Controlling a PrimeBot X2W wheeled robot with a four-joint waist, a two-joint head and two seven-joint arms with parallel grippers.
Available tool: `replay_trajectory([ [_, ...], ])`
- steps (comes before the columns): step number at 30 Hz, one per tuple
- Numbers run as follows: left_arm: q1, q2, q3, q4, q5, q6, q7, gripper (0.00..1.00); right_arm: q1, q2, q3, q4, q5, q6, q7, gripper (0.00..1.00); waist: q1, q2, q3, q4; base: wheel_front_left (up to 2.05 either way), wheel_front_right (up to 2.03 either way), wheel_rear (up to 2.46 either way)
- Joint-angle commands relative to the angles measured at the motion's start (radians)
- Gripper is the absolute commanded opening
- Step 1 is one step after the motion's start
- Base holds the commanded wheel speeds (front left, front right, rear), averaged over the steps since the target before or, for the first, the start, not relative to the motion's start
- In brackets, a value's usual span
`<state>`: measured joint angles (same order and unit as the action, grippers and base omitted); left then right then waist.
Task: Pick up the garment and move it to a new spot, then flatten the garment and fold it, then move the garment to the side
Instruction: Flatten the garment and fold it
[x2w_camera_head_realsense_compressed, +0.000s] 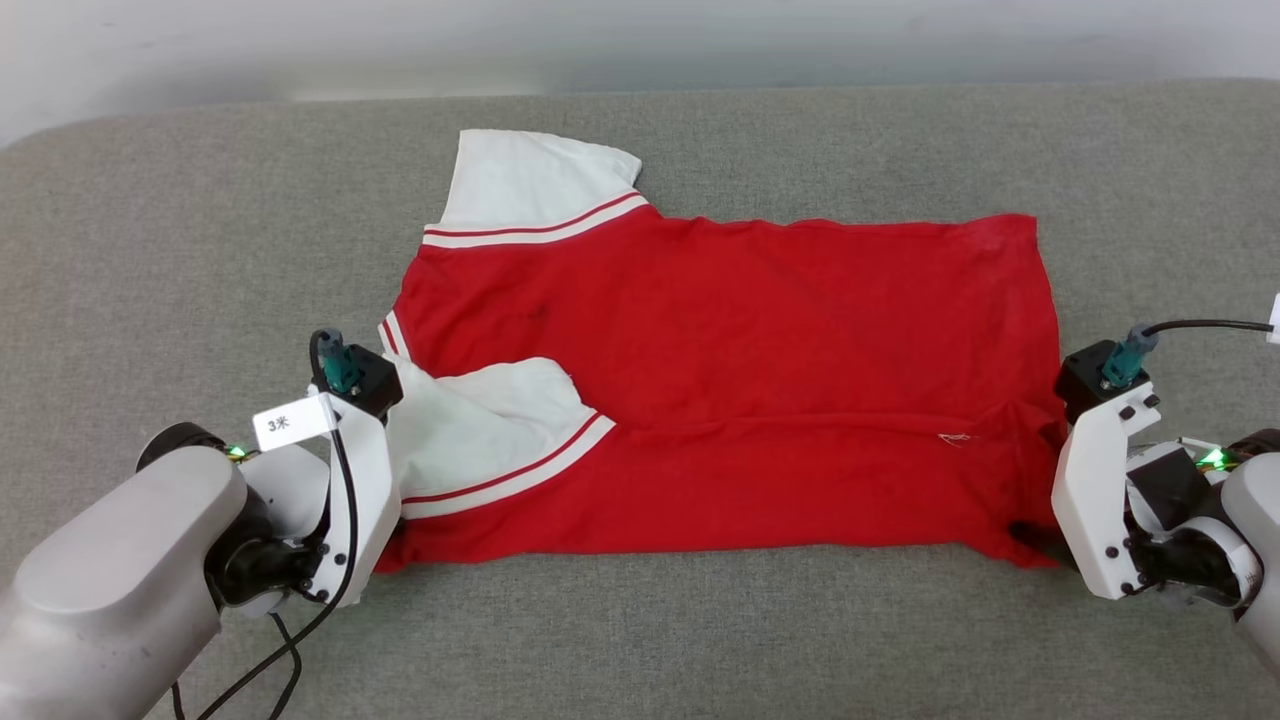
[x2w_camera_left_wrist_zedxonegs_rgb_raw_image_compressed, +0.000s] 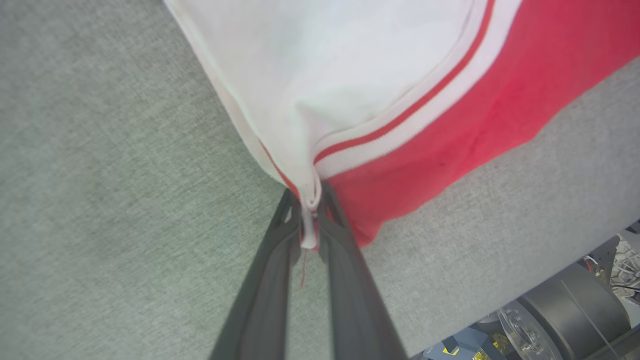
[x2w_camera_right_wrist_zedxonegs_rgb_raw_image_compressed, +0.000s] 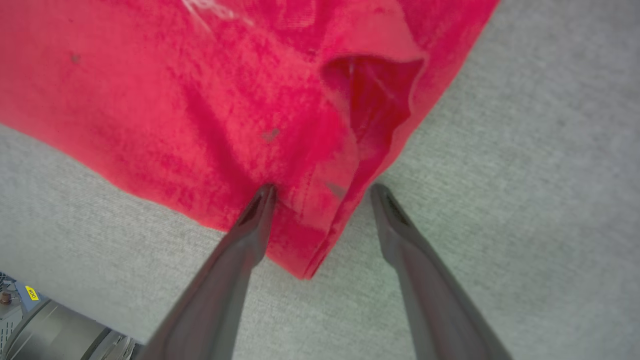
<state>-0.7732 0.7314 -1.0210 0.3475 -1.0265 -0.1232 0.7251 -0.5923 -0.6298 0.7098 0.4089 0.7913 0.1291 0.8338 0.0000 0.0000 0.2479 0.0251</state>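
Table (x2w_camera_head_realsense_compressed: 700, 640): flat, covered in grey woven fabric with a fine matte texture, pale wall behind.

Garment (x2w_camera_head_realsense_compressed: 760, 330): red knit jersey lying flat mid-table, long axis left to right, plain red side up. Roughly rectangular body, collar end toward the left arm, hem end toward the right arm. A soft horizontal crease runs along the near part. Far white sleeve (x2w_camera_head_realsense_compressed: 535, 185) is spread flat past the far-left corner, with red-white striped trim at its seam. Near white sleeve (x2w_camera_head_realsense_compressed: 480, 430) is folded in over the red body and rumpled, its striped trim running diagonally.

Left arm (x2w_camera_head_realsense_compressed: 110, 580): smooth pale grey forearm coming in from the lower left, white wrist bracket tilted down at the garment's near-left corner, black cable looping under it.

Right arm (x2w_camera_head_realsense_compressed: 1100, 500): white bracket and grey forearm at the lower right edge, angled down at the near-right hem corner.

Left gripper (x2w_camera_left_wrist_zedxonegs_rgb_raw_image_compressed: 310, 200): dark tapered fingers closed almost together, pinching the cloth edge where white sleeve meets red body; a bit of white fabric pokes down between them.

Right gripper (x2w_camera_right_wrist_zedxonegs_rgb_raw_image_compressed: 322, 191): fingers spread wide, holding nothing. One tip rests on the red hem corner, the other is beside the cloth over bare table. The hem gapes open just beyond the tips.

White tag (x2w_camera_head_realsense_compressed: 290, 423) marked "3米" on the left wrist. Thin loose red thread (x2w_camera_left_wrist_zedxonegs_rgb_raw_image_compressed: 303, 270) hangs between the left fingers.
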Motion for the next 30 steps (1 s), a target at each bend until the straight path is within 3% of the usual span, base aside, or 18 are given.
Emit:
replay_trajectory([
  [1, 0.006, -0.003, -0.001, 0.002, -0.006, -0.003, -0.009, 0.0, 0.064, 0.044, 0.048, 0.03, 0.015, 0.003, -0.009, 1.0, 0.0, 0.0, 0.002, -0.002, 0.0, 0.0, 0.0],
  [3, 0.014, 0.0, -0.001, 0.005, -0.009, -0.003, -0.014, 0.0, 0.062, 0.047, 0.066, 0.037, 0.022, 0.003, -0.032, 1.0, 0.0, 0.0, 0.001, -0.005, 0.0, 0.0, 0.0],
  [4, 0.019, 0.002, -0.001, 0.006, -0.012, -0.003, -0.016, 0.0, 0.055, 0.044, 0.071, 0.037, 0.029, 0.003, -0.044, 0.0, 0.0, 0.0, -0.001, -0.008, 0.0, 0.0, 0.0],
  [15, 0.061, 0.031, 0.014, 0.002, -0.055, -0.004, -0.039, 0.0, -0.007, -0.067, 0.096, -0.036, 0.089, 0.001, -0.168, 0.0, 0.0, 0.0, -0.088, -0.017, 0.0, 0.0, 0.0],
  [25, 0.156, 0.1, -0.013, -0.102, -0.077, 0.015, -0.023, 0.0, 0.099, -0.228, 0.107, -0.175, 0.162, 0.001, -0.215, 0.0, 0.0, 0.0, -0.16, -0.013, 0.0, 0.0, 0.0],
  [30, 0.211, 0.109, -0.028, -0.141, -0.086, 0.04, -0.034, 0.0, 0.18, -0.275, 0.093, -0.216, 0.177, 0.001, -0.203, 0.0, 0.0, 0.0, -0.156, -0.017, 0.0, 0.0, 0.0],
])
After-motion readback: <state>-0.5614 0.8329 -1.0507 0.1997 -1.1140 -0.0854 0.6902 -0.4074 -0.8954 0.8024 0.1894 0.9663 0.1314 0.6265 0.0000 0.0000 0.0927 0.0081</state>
